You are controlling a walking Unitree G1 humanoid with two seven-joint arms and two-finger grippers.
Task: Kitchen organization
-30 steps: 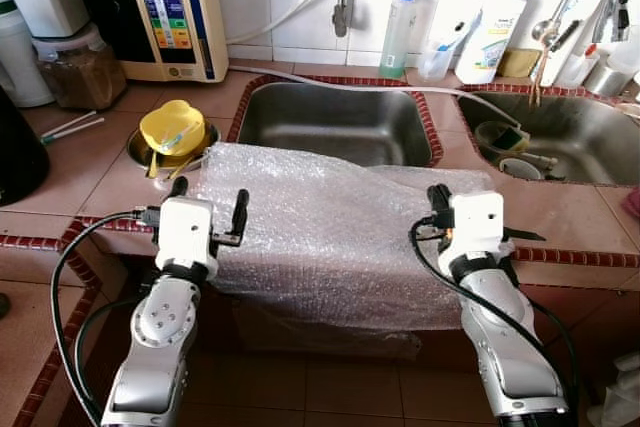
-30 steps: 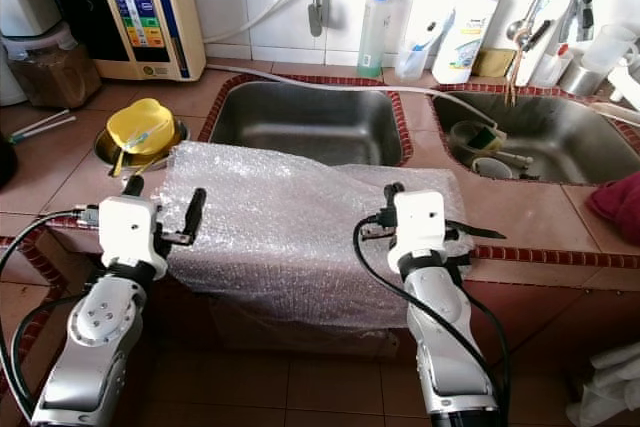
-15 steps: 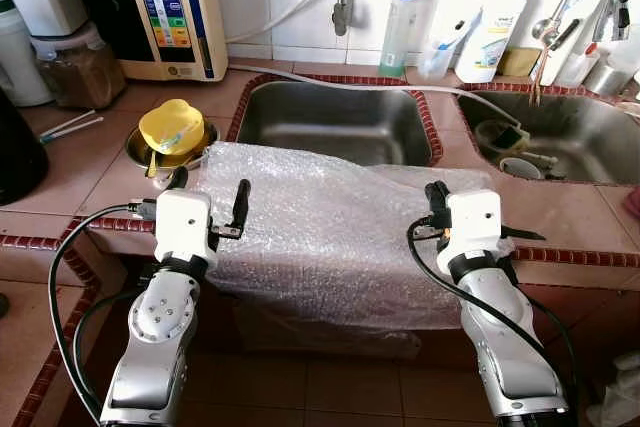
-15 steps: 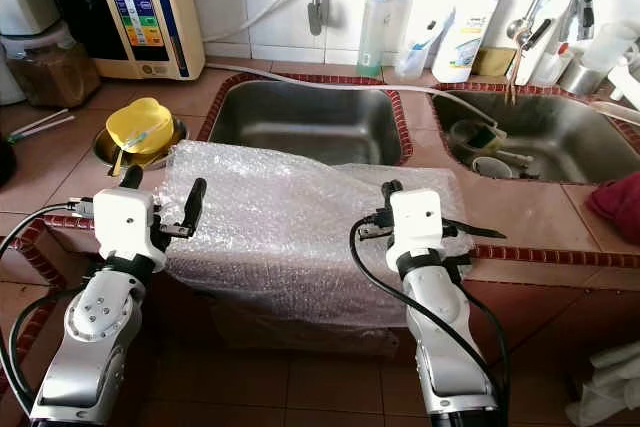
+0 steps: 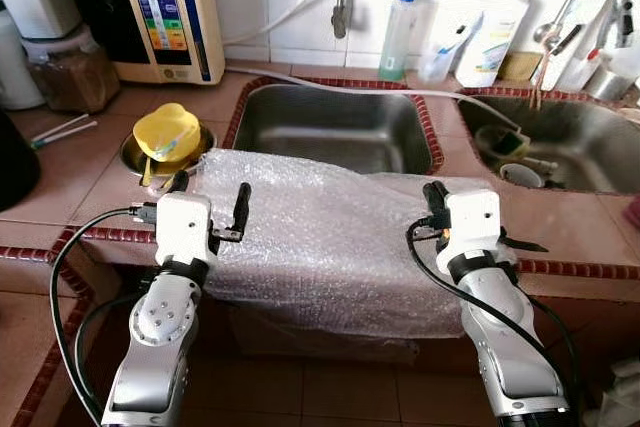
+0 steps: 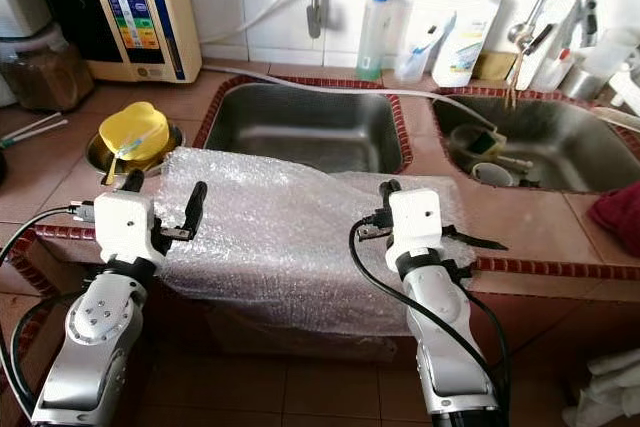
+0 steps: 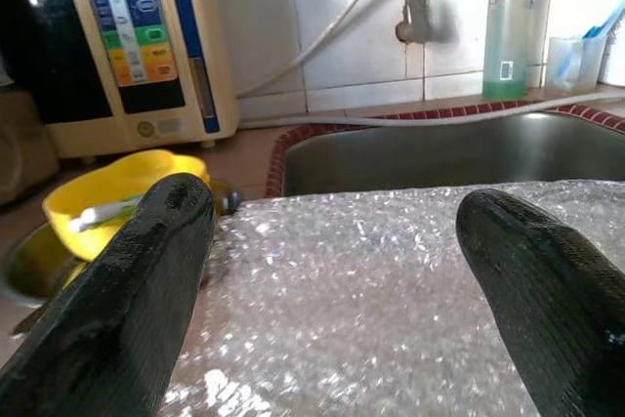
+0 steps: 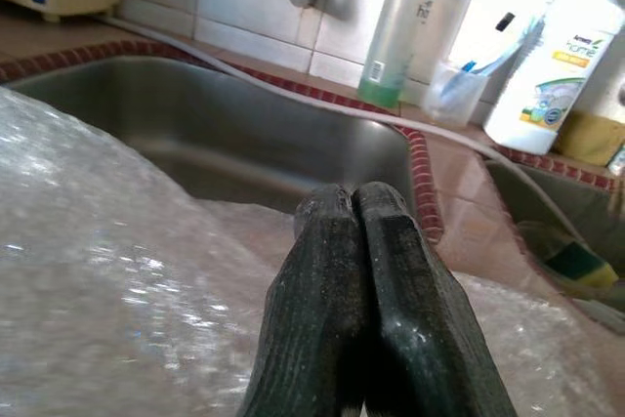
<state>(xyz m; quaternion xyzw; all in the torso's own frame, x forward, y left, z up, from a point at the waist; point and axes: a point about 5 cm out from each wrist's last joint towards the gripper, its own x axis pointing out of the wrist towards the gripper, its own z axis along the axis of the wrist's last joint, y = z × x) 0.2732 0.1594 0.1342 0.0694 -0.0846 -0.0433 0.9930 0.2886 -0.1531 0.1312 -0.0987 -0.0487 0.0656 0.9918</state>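
Bubble wrap [image 5: 320, 232] drapes counter edge [image 5: 570, 269]; yellow bowl [image 5: 168, 132] crowds left; sink basin [image 5: 335, 127] open behind.

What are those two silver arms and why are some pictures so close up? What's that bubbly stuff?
Those arms belong to a robot that helps in a kitchen. Two pictures come from cameras in its head, looking down at the counter. The other two come from little cameras on its wrists, so you see its black fingers up close. The bubbly stuff is a bubble wrap sheet draped over the counter edge in front of a metal sink. The left gripper is open at the sheet's edge. The right gripper has its fingers pressed together over the sheet; whether it pinches the wrap, I cannot tell. A yellow bowl sits nearby.
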